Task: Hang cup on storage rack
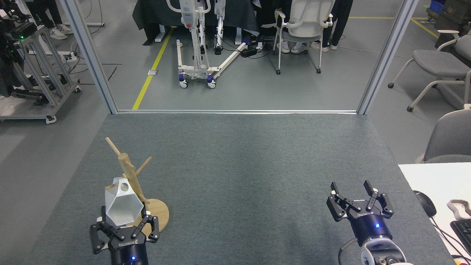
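Note:
The white faceted cup (pixel 122 206) hangs low on a rack peg at the near left of the grey table, tilted so the round hole in its side faces up toward me. My left gripper (pixel 124 220) is opening around its lower part, a finger on either side. The cup touches or nearly touches the post of the light wooden storage rack (pixel 129 170), which stands just behind and to the right on its round disc base (pixel 159 215). My right gripper (pixel 351 188) rests open and empty at the near right.
A white desk (pixel 423 176) with a black mouse (pixel 425 203) and a keyboard (pixel 463 228) adjoins the table's right edge. Grey chairs (pixel 449 138) stand to the right. Metal frame posts (pixel 92 59) rise at the table's far corners.

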